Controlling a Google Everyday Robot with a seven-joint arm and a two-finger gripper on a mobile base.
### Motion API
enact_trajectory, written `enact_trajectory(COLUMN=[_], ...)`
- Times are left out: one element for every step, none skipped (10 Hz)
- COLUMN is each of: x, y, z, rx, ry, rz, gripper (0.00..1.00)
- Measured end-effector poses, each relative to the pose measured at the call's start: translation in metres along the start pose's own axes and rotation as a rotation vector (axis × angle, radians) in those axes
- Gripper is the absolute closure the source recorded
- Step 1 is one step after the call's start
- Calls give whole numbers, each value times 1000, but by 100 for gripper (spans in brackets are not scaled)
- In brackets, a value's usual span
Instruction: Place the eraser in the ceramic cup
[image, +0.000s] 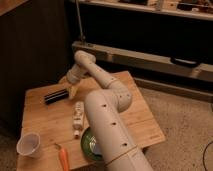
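Item one, the eraser (56, 95): a long, narrow black rectangular block with paler stripes along its length, lying flat on the pale wooden table (135, 117). You may judge it light, stiff and unlikely to bend. Its flat long sides should give you a sure hold, so take it across the narrow width near the middle (a grip at one end would likely let it swing).

Item two, the gripper (73, 90): yellowish fingers at the end of the white perforated arm (107, 125), low and just beside the eraser's right end. You will find the jaws spread wide, with nothing between them.

Item three, the ceramic cup (29, 145): small, white, round, handleless and upright, well apart from the eraser on its near side and a little left. Its mouth looks narrower than the eraser is long, so you would probably need to stand the block on end.

Item four, sundries, all nearer than the eraser: a white bottle-like tube (78, 119), an orange carrot (64, 157), and a dark green round plate (86, 141), partly hidden by the arm
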Motion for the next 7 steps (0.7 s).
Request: enact_trajectory(x=[2, 4, 6, 9, 9, 12, 13], y=[1, 3, 3, 5, 5, 6, 6], z=[5, 8, 9, 11, 11, 12, 12], rx=[-7, -13, -16, -22, -23, -34, -38], ry=[1, 3, 4, 7, 8, 9, 10], rz=[9, 17, 23, 32, 37, 45, 49], gripper=[20, 20, 20, 20, 20, 20, 20])
